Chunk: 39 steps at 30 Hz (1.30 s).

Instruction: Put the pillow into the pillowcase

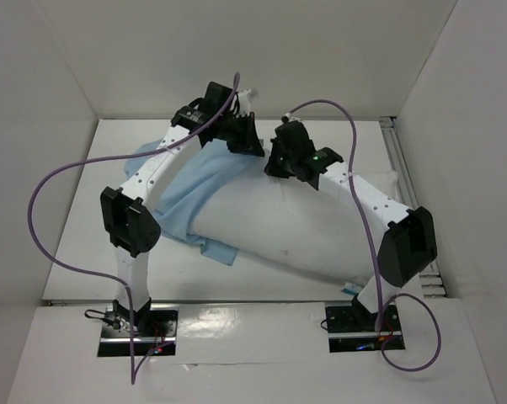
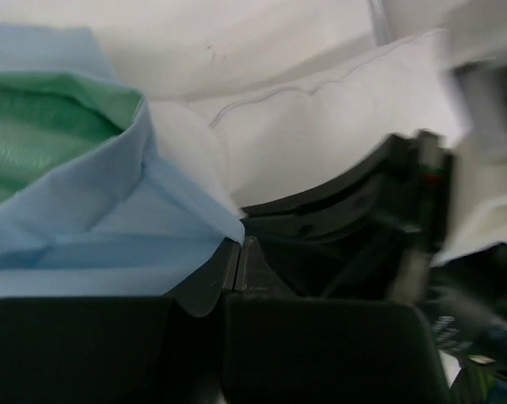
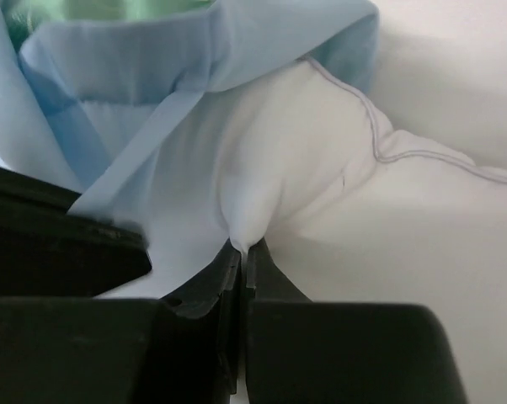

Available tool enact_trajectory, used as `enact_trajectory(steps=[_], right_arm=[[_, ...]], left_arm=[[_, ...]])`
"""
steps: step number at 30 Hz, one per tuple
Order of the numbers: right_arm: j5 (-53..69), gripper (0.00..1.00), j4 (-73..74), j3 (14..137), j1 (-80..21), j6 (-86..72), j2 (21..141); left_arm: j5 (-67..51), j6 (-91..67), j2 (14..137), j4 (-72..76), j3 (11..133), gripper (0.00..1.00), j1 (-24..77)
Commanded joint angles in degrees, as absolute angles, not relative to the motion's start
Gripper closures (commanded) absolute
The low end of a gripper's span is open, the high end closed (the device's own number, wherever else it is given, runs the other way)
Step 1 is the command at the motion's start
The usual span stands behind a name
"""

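I see the left gripper [image 2: 239, 244] clamped on the hem of the thin light-blue, green-lined cloth pillowcase [image 1: 186, 181]. The right gripper [image 3: 243, 251] is pinched shut on the plump white rectangular pillow [image 1: 296, 227], whose far corner sits inside the pillowcase mouth.

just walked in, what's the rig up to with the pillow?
Both arms are working at the far end of the pillow, where the mouth of the pillowcase lies. The left gripper is shut on the light-blue edge of the pillowcase. The right gripper is shut on a pinch of the pillow's white fabric just beside it. The case's edge laps over one pillow corner, with its green inside showing, but most of the pillow lies outside the case.
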<state>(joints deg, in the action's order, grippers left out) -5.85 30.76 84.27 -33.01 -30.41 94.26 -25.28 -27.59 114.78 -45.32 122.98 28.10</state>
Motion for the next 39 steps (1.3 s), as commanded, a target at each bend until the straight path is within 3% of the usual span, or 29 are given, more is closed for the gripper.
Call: enact_trajectory(steps=[1,3,4,7,8,12,14,16,18,19,21,22,25,27,38,39], right_arm=[[-9.23,1.00,21.01,79.91,-31.73,-36.82,88.78],[-9.23,1.00,18.47,75.08,-29.28,-40.14,87.28],[-8.18,1.00,17.24,73.41,-28.57,-40.95,85.71],[-6.34,1.00,13.54,69.00,-25.67,-43.76,84.47],[-5.81,1.00,12.93,68.47,-25.06,-43.77,84.46],[-2.12,1.00,10.20,68.64,-22.33,-44.56,86.48],[-0.63,1.00,10.20,69.51,-21.80,-44.56,88.06],[0.43,1.00,9.59,70.14,-21.27,-44.56,88.59],[1.66,1.00,9.58,70.14,-21.27,-44.56,89.12],[1.67,1.00,9.58,70.14,-20.66,-44.56,89.12],[2.81,1.00,9.05,70.14,-20.13,-44.56,89.64],[2.81,1.00,9.05,70.66,-20.13,-44.56,89.65],[3.96,1.00,9.05,71.19,-19.60,-44.56,90.18],[4.74,1.00,9.58,71.81,-19.60,-44.56,90.70],[5.27,1.00,11.87,74.36,-19.07,-43.42,92.55],[5.27,1.00,11.87,74.36,-19.07,-43.42,91.94]], left_arm=[[-25.86,-30.51,113.63,-43.85,120.85,1.00,28.65],[-21.98,-28.23,116.35,-47.53,126.01,0.85,28.65],[-21.02,-27.34,119.06,-51.90,128.65,0.64,28.65],[-17.41,-24.01,119.97,-55.71,135.61,0.39,28.13],[-16.36,-23.39,118.40,-55.72,135.62,0.22,28.12],[-10.74,-19.52,111.30,-56.95,130.80,0.03,28.12],[-6.61,-18.98,108.12,-57.65,125.90,0.03,28.12],[-0.11,-20.20,102.85,-57.66,120.70,0.24,27.60],[5.33,-22.75,99.42,-57.66,110.99,0.55,27.07],[10.93,-24.24,95.58,-57.13,107.00,0.76,26.46],[14.40,-28.38,91.08,-53.80,98.66,0.80,26.46],[16.94,-30.30,88.88,-52.92,91.48,0.80,26.46],[16.96,-35.58,79.65,-47.39,79.07,0.44,26.46],[16.96,-38.49,75.61,-44.84,74.81,0.26,25.93],[11.08,-38.50,79.98,-35.08,63.64,0.26,25.40],[11.07,-37.89,81.02,-33.85,63.63,0.31,24.79]])
